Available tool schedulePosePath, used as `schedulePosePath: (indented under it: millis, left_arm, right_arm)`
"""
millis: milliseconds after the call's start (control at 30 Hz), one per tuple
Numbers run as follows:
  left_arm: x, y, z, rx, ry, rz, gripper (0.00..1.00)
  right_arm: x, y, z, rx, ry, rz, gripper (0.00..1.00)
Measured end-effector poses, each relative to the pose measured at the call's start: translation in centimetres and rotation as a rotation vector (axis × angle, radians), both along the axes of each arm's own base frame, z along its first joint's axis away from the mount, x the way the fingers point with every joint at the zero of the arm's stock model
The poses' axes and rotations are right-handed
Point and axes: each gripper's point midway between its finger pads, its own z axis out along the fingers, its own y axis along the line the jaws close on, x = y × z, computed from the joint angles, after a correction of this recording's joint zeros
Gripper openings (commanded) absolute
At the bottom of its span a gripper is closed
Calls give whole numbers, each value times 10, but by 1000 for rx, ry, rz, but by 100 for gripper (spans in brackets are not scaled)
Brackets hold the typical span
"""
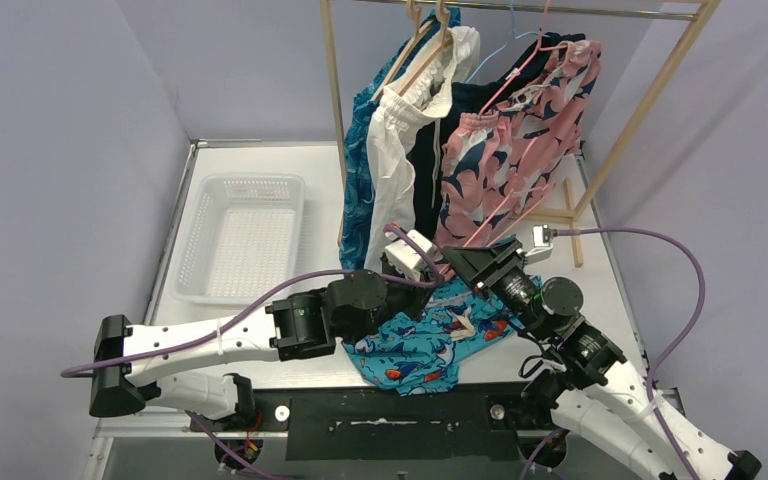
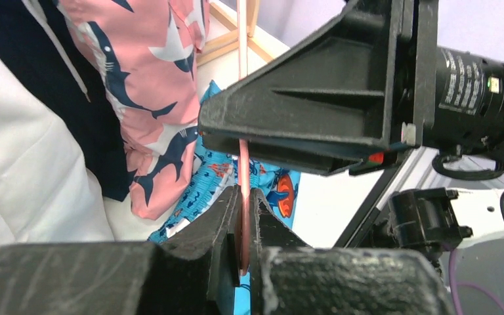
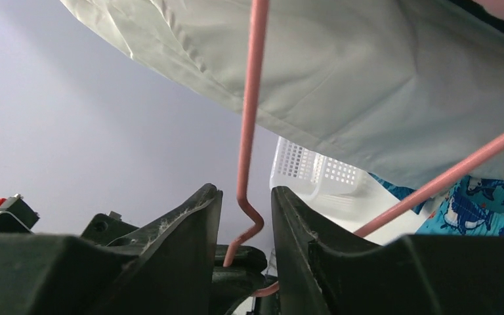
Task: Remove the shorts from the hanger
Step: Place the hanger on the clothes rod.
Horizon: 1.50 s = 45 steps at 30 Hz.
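Left hand (image 2: 243, 197) pinches the pink hanger (image 3: 249, 98); right hand (image 3: 246, 191) straddles its wire, jaws slightly apart, above teal shorts (image 1: 425, 345) on the table (image 1: 320, 190).

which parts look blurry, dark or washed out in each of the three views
top view: even light, sharp right up to the rack; left wrist view: left gripper close up, dark and slightly soft, white shorts washed out; right wrist view: right gripper dark with little detail, pink hanger clear.
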Motion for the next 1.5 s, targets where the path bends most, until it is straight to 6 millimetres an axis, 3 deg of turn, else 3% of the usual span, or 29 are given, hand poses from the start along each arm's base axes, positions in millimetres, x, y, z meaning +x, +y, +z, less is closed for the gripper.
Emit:
schedulePosePath:
  millis: [67, 167, 400, 567, 633, 833, 967, 1300, 1500]
  left_arm:
    - [3, 1, 3, -11, -5, 19, 0]
    - [7, 2, 8, -26, -12, 43, 0]
    - [10, 0, 9, -27, -14, 58, 0]
    - [8, -3, 6, -19, -10, 42, 0]
    - [6, -5, 6, -20, -9, 25, 2]
    - [1, -9, 9, -25, -8, -15, 37]
    - [-4, -12, 9, -27, -4, -46, 47]
    - [-21, 3, 41, -125, 12, -113, 56]
    - [-30, 13, 41, -142, 37, -140, 58]
  right_arm:
    - [0, 5, -2, -3, 8, 13, 44]
    - [-2, 9, -4, -7, 16, 27, 40]
    - [-4, 13, 2, 14, -2, 42, 12]
    - [-5, 11, 9, 49, -12, 35, 0]
    - [-8, 9, 13, 58, -24, 36, 0]
    - [-5, 2, 12, 48, -22, -8, 0]
    - [2, -6, 4, 15, 8, -65, 0]
    - [33, -30, 28, -29, 33, -224, 0]
    - [66, -48, 43, -35, 41, -279, 0]
